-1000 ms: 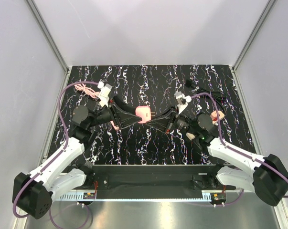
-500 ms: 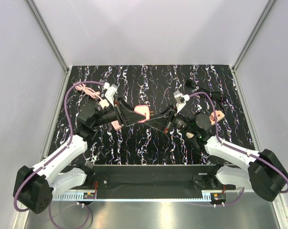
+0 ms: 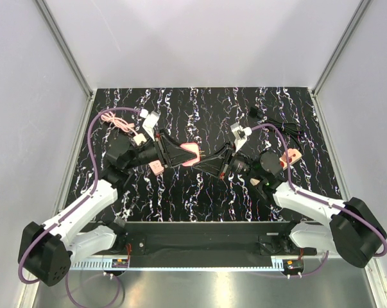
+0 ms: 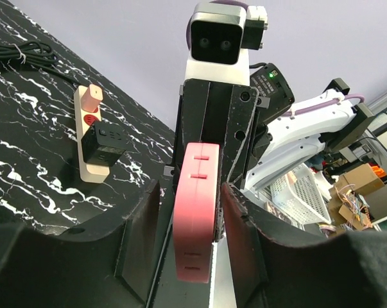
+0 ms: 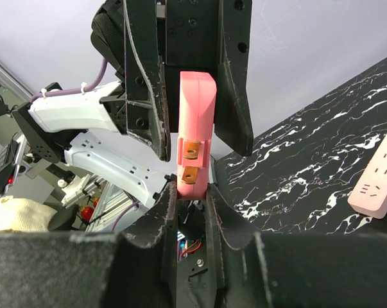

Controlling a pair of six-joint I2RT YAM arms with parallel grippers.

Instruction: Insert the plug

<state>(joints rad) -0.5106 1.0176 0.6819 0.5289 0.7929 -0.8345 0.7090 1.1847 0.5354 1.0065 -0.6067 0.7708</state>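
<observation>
Left gripper and pink plug now slightly lower, right gripper closer in.
</observation>
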